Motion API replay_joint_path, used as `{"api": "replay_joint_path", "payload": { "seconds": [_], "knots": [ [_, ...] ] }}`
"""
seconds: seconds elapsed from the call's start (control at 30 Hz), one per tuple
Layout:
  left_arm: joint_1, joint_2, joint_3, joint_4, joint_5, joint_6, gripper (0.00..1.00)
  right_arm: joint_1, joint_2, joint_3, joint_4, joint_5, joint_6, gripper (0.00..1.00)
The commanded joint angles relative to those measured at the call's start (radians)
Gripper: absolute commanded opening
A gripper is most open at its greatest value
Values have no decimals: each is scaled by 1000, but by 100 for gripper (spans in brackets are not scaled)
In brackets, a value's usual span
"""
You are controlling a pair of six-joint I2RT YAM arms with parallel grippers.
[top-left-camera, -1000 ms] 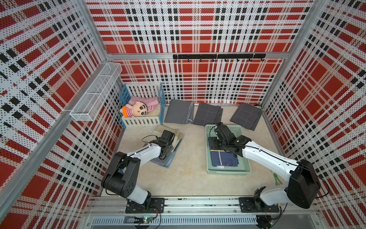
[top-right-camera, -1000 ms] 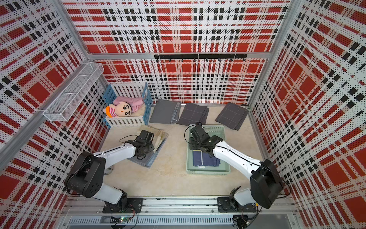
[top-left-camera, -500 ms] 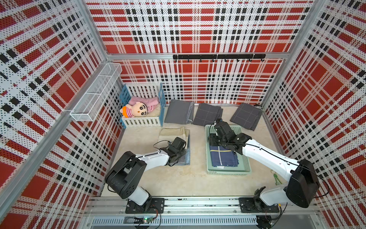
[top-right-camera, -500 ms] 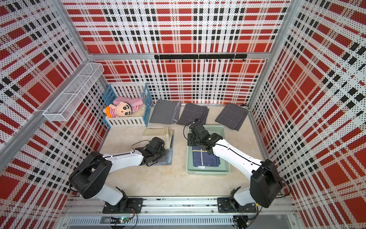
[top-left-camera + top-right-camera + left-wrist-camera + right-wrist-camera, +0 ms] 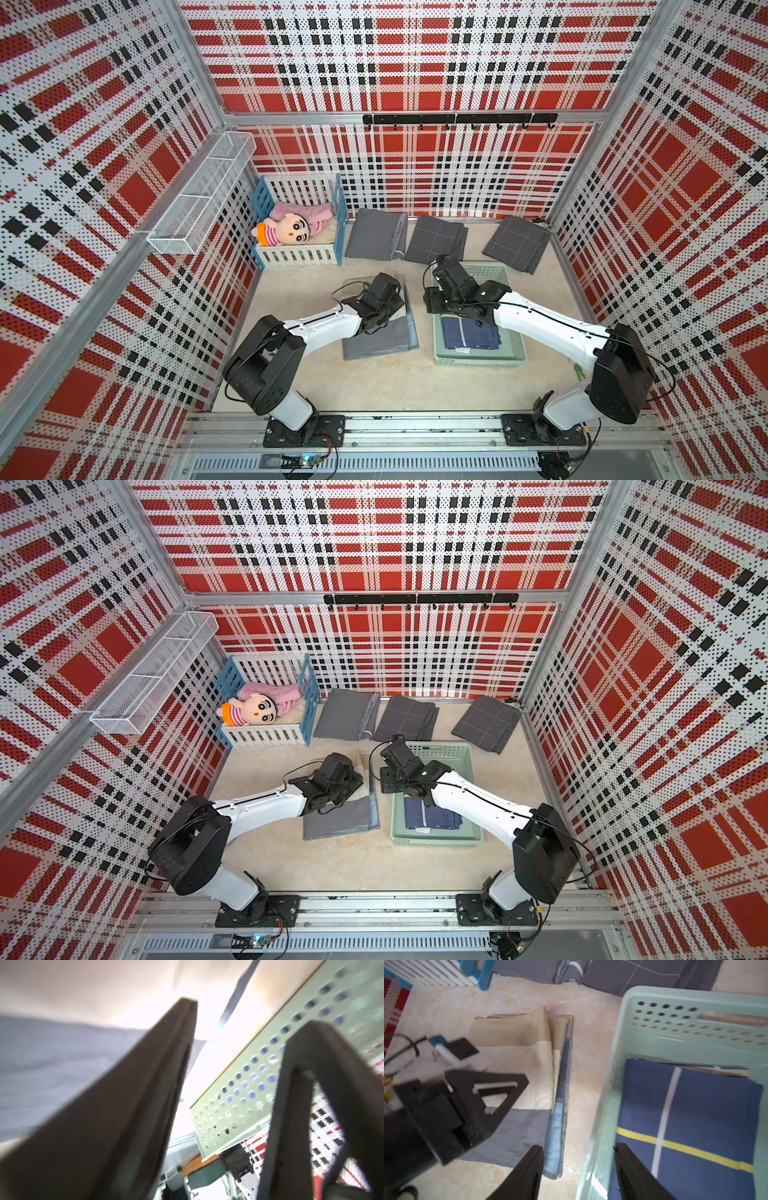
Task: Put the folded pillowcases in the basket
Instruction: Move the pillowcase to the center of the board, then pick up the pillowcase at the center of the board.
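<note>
I start with the surface [image 5: 374, 386], which carries everything. On it the basket [image 5: 478, 360] sits below my right claw [image 5: 578, 1147], and a navy folded cloth [image 5: 469, 334] lies flat on its floor. That part of the job looks done.

The folded pillowcase [image 5: 378, 343], grey with cream and tan panels, is what I take to be left. It lies on the surface outside the basket, just beside the basket's wall and apart from it. My left claw [image 5: 392, 297] is low over its far half. Nothing is lifted or gripped yet, so the grasp, the carry and the drop are all to come.

The left claw's fingers stand apart with nothing between them. The right claw's fingers are also spread and empty, one tip over the pillowcase's edge and the other over the basket's near wall.

Both top views give me the layout, but each claw's own body hides its fingers there. The left wrist view shows those fingers parted, with grey cloth to one side and the basket's perforated wall beyond. It is too blurred to tell whether a finger touches the cloth. The right wrist view most clearly shows the pillowcase's stacked, light-blue-edged fold and the yellow and white stripes on the navy cloth.
</note>
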Motion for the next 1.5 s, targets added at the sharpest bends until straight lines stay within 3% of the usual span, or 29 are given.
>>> {"api": "replay_joint_path", "payload": {
  "seconds": [0.0, 0.17, 0.33, 0.77, 1.0, 1.07, 1.2, 1.3, 1.33, 1.4, 1.47],
  "knots": [
    [129, -32, 3, -80, -6, 140, 48, 67, 84, 70, 4, -10, 16, 63],
    [290, 3, -10, -98, 29, 262, 46, 111, 248, 183, -38, -3, 56, 74],
    [356, 46, -15, -114, -6, 310, 46, 111, 358, 202, -51, -56, 95, 78],
    [382, 156, 41, -105, -103, 346, 46, 106, 426, 213, -125, -152, 135, 81],
    [404, 230, 67, -57, -57, 364, 46, 44, 427, 160, -117, -199, 102, 81],
    [404, 253, 69, -40, -28, 370, 45, 41, 439, 170, -149, -224, 38, 81],
    [405, 275, 66, -10, 11, 389, 35, 42, 451, 164, -146, -255, 31, 80],
    [404, 265, 53, 2, 28, 400, 18, 42, 465, 150, -116, -282, 36, 80],
    [404, 260, 48, 5, 34, 406, 12, 45, 475, 159, -91, -359, 34, 77],
    [404, 248, 38, 8, 36, 416, 1, 55, 493, 178, -91, -379, 25, 73],
    [408, 236, 26, 8, 41, 418, 0, 65, 506, 197, -100, -388, 14, 62]
  ]
}}
